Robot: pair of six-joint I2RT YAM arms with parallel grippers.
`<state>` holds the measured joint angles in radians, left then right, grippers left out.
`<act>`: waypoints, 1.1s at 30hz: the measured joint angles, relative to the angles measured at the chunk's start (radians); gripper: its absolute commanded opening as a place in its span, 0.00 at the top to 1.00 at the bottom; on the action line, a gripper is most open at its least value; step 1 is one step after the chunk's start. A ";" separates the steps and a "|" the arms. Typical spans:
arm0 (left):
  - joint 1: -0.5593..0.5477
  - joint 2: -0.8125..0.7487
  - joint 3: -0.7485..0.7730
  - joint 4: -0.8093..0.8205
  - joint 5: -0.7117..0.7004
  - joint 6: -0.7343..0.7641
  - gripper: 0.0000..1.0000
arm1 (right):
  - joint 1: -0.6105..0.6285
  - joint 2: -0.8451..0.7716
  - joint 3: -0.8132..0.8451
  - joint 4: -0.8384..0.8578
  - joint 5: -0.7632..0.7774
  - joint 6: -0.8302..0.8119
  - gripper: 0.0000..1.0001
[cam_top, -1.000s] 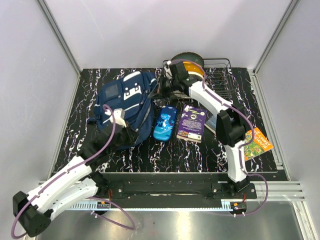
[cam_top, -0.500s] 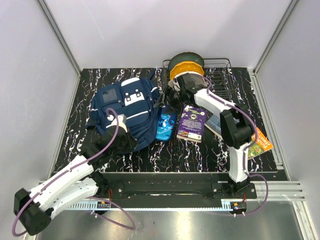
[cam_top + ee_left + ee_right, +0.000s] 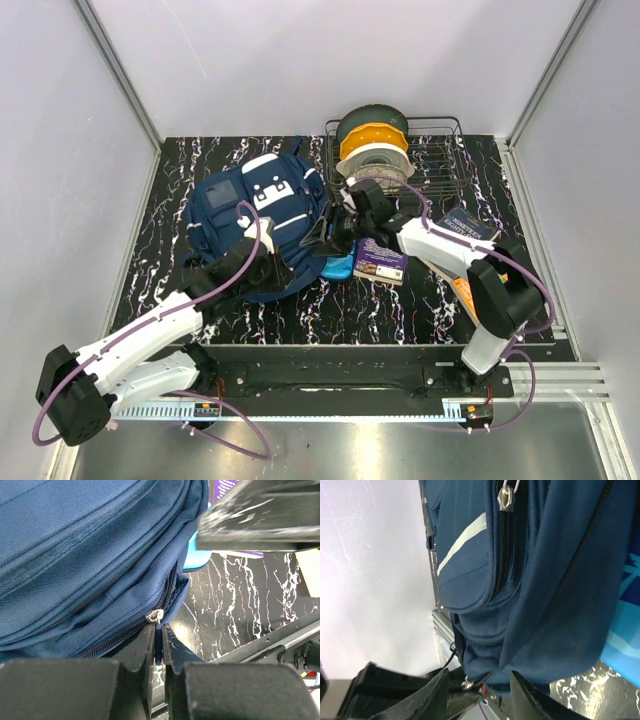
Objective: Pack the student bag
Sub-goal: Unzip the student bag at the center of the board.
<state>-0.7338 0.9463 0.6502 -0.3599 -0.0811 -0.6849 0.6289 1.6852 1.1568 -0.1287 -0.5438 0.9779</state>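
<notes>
The student bag [image 3: 258,215], navy with white patches, lies at the table's left-centre. My left gripper [image 3: 158,632] is at its near edge, shut on a small metal zipper pull [image 3: 156,615] at the end of a zip line. In the top view the left gripper [image 3: 262,268] sits at the bag's front rim. My right gripper [image 3: 326,238] is at the bag's right side. Its fingers [image 3: 436,696] stand apart, with the bag's lower corner [image 3: 520,655] between them. A second zipper slider [image 3: 505,498] and a white stripe [image 3: 462,542] show on the bag.
A bright-blue pencil case [image 3: 340,268] lies against the bag's right edge, partly under my right arm. A purple book [image 3: 378,258] is beside it, a dark book [image 3: 466,224] and an orange book [image 3: 464,293] further right. A wire basket [image 3: 438,160] with dishes [image 3: 372,135] stands behind.
My right arm came down from the basket to the bag's right side and its jaws opened. The left arm slid right along the bag's front edge. The bag shifted right, over the pencil case.
</notes>
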 measured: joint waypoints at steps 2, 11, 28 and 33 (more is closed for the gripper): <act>-0.006 0.000 0.000 0.003 0.001 0.005 1.00 | 0.025 0.030 0.001 0.024 0.004 0.008 0.70; -0.012 -0.006 -0.001 0.003 0.001 0.017 1.00 | 0.039 0.097 0.017 0.027 0.005 0.020 1.00; -0.017 -0.192 -0.044 -0.096 -0.136 -0.025 1.00 | -0.124 0.097 0.178 -0.146 -0.052 -0.117 1.00; -0.012 -0.180 -0.045 -0.209 -0.209 -0.105 1.00 | -0.135 0.096 0.180 -0.164 -0.050 -0.130 1.00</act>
<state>-0.7460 0.7666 0.6052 -0.5686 -0.2905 -0.7895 0.4934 1.7813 1.3369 -0.2924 -0.5934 0.8482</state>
